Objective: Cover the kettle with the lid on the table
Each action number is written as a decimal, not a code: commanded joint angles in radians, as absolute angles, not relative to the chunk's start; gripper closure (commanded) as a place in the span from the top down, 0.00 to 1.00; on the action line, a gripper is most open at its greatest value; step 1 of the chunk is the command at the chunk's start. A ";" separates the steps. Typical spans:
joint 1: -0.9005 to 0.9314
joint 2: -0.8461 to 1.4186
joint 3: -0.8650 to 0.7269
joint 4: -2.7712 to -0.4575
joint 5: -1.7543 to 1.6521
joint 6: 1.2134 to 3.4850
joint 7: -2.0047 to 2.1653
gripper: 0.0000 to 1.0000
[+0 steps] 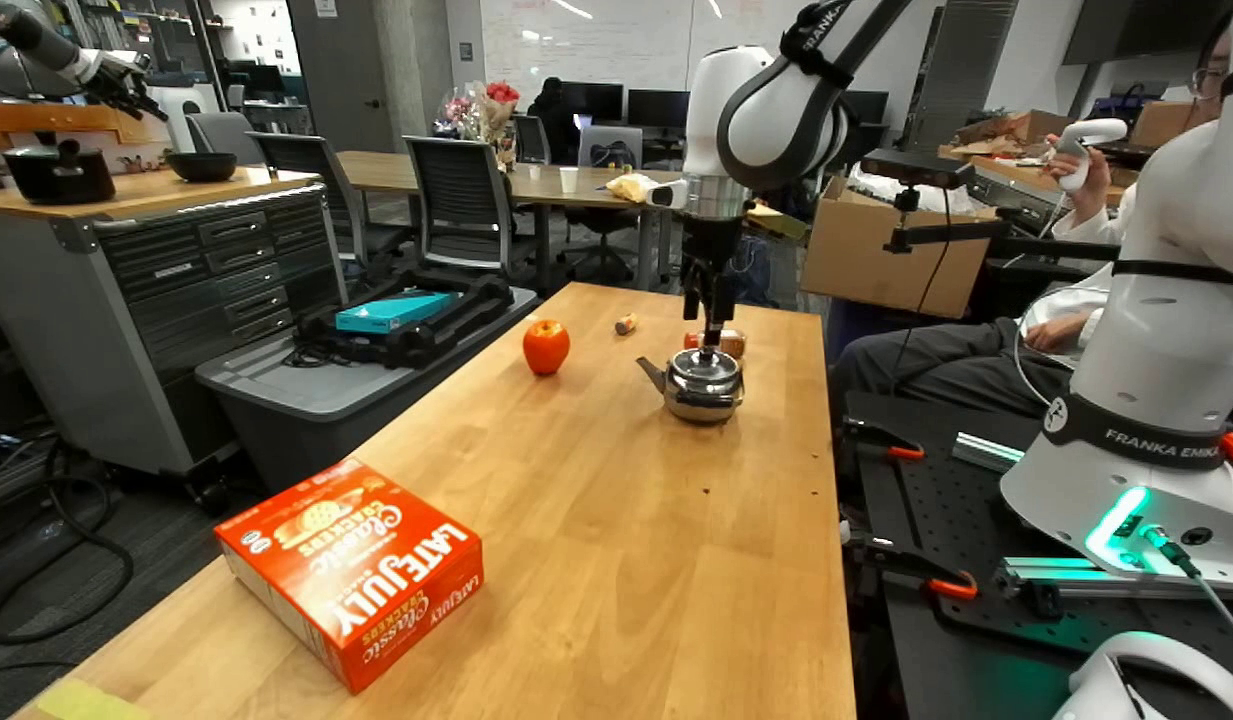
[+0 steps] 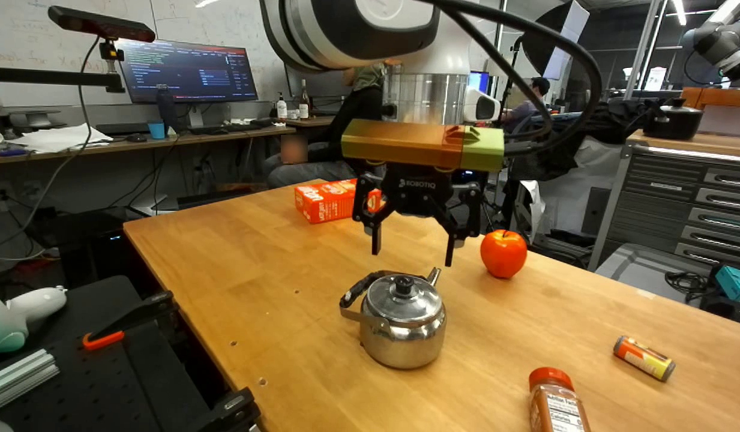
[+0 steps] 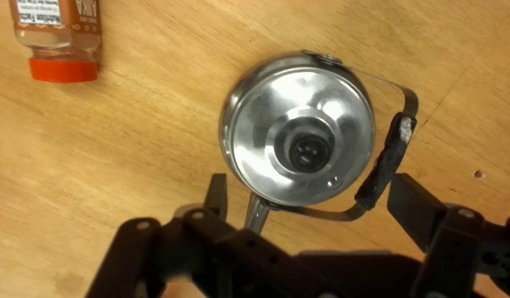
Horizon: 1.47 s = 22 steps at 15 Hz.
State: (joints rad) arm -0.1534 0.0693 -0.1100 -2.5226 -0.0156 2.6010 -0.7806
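Where a pale wooden table (image 1: pixel 616 600) bears a squat, shiny silver metal kettle (image 2: pixel 403 348), a round silvery metal lid (image 3: pixel 298 124) caps it.
Behind the table, in an exterior view, stand grey office chairs (image 1: pixel 461 195), a broad whiteboard (image 1: pixel 596 50) beyond. The lid hides the kettle's inside; near the kettle lies a clear, red-capped jar (image 3: pixel 58 33), its contents hard to tell, and well apart an orange-red cardboard cracker box (image 1: pixel 356 560). Above the kettle hangs a black gripper (image 2: pixel 412 246), fingers wide apart, gripping nothing.
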 commanded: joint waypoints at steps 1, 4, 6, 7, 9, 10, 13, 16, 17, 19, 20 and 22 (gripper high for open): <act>-0.144 -0.019 -0.093 -2.542 0.062 2.598 -0.784 1.00; -0.125 -0.059 -0.091 -2.550 0.127 2.609 -0.768 1.00; -0.112 -0.085 -0.091 -2.561 0.152 2.636 -0.723 1.00; -0.106 -0.096 -0.091 -2.563 0.158 2.641 -0.695 1.00; -0.094 -0.118 -0.089 -2.563 0.153 2.640 -0.620 1.00; -0.088 -0.128 -0.086 -2.556 0.140 2.627 -0.574 1.00; -0.060 -0.167 -0.079 -2.531 0.148 2.567 -0.468 1.00; -0.031 -0.202 -0.065 -2.513 0.143 2.502 -0.358 1.00; -0.028 -0.210 -0.055 -2.501 0.118 2.464 -0.310 1.00; -0.014 -0.232 -0.041 -2.481 0.120 2.416 -0.241 1.00; -0.011 -0.241 -0.032 -2.461 0.118 2.366 -0.202 1.00; 0.000 -0.256 -0.022 -2.431 0.132 2.301 -0.157 1.00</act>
